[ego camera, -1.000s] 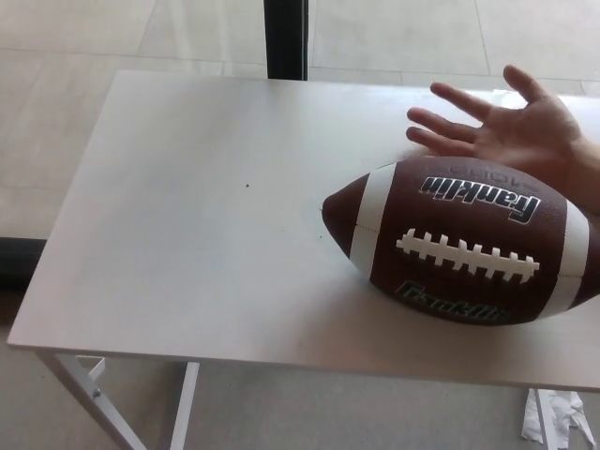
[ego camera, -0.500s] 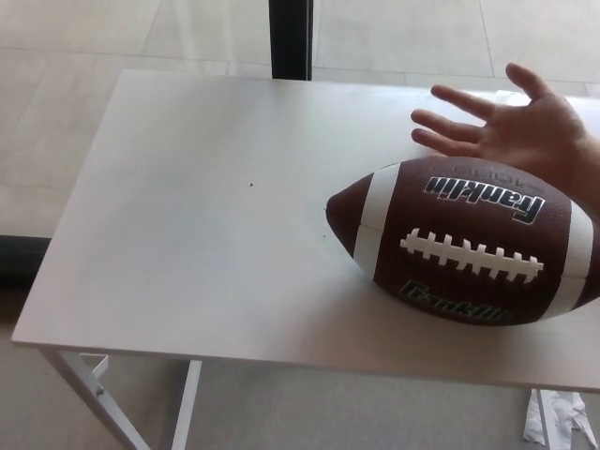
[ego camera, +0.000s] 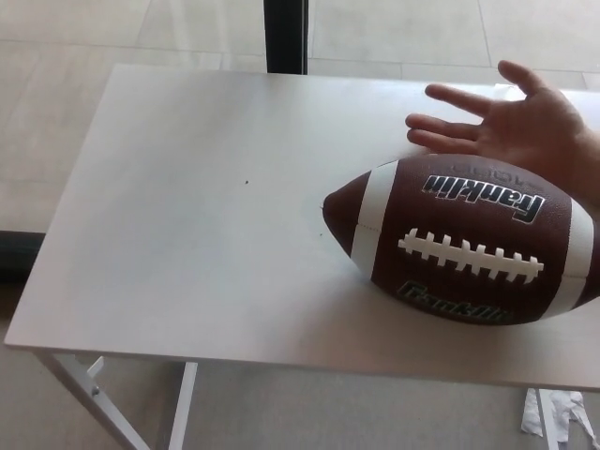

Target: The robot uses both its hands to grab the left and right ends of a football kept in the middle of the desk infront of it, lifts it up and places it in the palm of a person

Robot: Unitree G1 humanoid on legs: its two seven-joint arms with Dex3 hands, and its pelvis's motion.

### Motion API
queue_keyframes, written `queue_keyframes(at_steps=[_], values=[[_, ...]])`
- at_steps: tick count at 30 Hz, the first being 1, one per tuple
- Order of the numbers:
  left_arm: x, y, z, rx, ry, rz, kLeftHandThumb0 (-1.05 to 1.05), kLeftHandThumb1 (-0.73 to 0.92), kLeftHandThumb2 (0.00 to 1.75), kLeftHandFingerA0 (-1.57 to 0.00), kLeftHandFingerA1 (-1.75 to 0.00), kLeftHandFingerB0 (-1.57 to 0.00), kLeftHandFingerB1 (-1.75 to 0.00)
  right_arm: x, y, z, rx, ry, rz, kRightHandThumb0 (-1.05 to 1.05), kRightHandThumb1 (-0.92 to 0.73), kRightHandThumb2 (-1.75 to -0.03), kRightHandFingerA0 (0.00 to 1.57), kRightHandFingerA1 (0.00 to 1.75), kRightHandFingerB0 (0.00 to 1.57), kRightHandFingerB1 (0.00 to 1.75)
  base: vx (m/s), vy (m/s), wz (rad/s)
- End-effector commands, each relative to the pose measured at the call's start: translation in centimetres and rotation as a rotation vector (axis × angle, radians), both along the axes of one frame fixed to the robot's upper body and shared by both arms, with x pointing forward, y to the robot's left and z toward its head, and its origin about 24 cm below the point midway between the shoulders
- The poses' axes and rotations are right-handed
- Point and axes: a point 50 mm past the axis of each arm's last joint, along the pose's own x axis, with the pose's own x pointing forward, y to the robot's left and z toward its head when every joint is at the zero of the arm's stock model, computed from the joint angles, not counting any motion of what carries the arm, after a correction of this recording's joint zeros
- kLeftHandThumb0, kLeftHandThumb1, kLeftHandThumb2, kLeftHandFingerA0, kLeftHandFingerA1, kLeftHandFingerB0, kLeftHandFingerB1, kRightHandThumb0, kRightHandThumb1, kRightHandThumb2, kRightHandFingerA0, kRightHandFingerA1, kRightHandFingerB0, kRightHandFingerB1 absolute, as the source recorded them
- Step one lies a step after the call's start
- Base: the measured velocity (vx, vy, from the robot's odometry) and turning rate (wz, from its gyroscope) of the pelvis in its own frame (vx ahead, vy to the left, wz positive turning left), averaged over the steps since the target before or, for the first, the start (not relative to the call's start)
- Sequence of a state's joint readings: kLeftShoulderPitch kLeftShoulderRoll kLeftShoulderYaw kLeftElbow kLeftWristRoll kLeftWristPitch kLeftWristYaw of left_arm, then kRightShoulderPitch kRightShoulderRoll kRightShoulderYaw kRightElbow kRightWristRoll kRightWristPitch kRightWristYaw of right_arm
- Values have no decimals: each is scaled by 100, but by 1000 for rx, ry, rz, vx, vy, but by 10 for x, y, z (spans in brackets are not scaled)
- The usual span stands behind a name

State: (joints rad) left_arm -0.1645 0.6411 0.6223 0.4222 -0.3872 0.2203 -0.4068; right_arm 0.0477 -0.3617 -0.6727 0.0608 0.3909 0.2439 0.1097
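Franklin football lies on the desk near its right edge, laces up. Person's hand just behind it, palm open, fingers spread wide. No robot hands visible.

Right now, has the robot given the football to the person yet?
Not yet. The football sits on the white desk, laces up, and neither robot hand shows in the head view, so no grab looks done. The person's open hand waits just behind the ball, palm showing. Left to do: grip both ends, lift, and set it in that palm.
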Motion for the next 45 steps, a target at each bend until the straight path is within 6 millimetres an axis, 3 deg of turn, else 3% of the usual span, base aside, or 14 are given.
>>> queue_keyframes(at_steps=[1,4,10,22,23,27,30,31,32,33,38,39,42,45], values=[[30,-39,15,-26,-27,-28,-75,71,61,-45,-55,-33,-43,17,16,-3,29,18,36,-82,-89,-67,29,37,13,26,0,0,0],[47,-72,16,-48,-57,-77,-66,76,63,-37,-55,-24,-42,18,32,-6,36,22,71,-80,-72,-108,27,53,5,33,0,0,0],[57,-100,8,-52,-45,-139,-59,84,64,-38,-53,-26,-40,19,40,-16,-18,90,64,-78,-89,-68,36,39,7,21,0,0,0],[78,-153,-14,-3,67,-277,-69,82,64,-45,-53,-33,-41,36,66,-37,51,169,88,-83,-90,-68,41,45,15,27,0,0,0],[79,-156,-16,49,82,-300,-67,83,65,-45,-54,-33,-41,37,69,-38,81,162,97,-81,-71,-107,34,58,8,40,0,0,0],[79,-164,-20,194,116,-359,-62,83,64,-49,-55,-34,-43,42,74,-39,141,146,87,-83,-87,-67,39,52,24,30,0,0,0],[79,-172,-26,222,141,-403,-63,79,63,-50,-59,-36,-44,44,80,-41,112,170,81,-79,-72,-108,39,62,19,45,0,0,0],[80,-174,-28,226,147,-403,-66,61,98,-47,-65,-33,-55,44,81,-42,104,188,68,-82,-91,-68,45,53,26,29,0,0,0],[81,-176,-30,240,150,-408,-67,80,64,-51,-57,-37,-43,45,83,-43,103,194,62,-78,-72,-109,39,62,17,44,0,0,0],[82,-177,-32,248,148,-414,-56,58,106,-51,-69,-20,-51,46,85,-44,104,195,59,-83,-75,-109,44,64,22,45,0,0,0],[83,-187,-41,231,142,-435,-67,83,65,-52,-55,-37,-43,48,93,-51,139,195,57,-82,-91,-67,42,61,29,31,0,0,0],[85,-197,-49,208,159,-437,-67,83,66,-53,-52,-37,-41,48,100,-55,103,221,73,-78,-74,-110,39,66,19,46,0,0,0],[85,-199,-50,209,154,-439,-66,83,65,-53,-54,-36,-42,49,104,-56,109,225,79,-82,-92,-71,41,58,24,32,0,0,0],[86,-208,-56,215,159,-451,-66,65,101,-49,-65,-34,-55,50,109,-62,135,231,78,-81,-73,-110,37,65,15,44,0,0,0]])
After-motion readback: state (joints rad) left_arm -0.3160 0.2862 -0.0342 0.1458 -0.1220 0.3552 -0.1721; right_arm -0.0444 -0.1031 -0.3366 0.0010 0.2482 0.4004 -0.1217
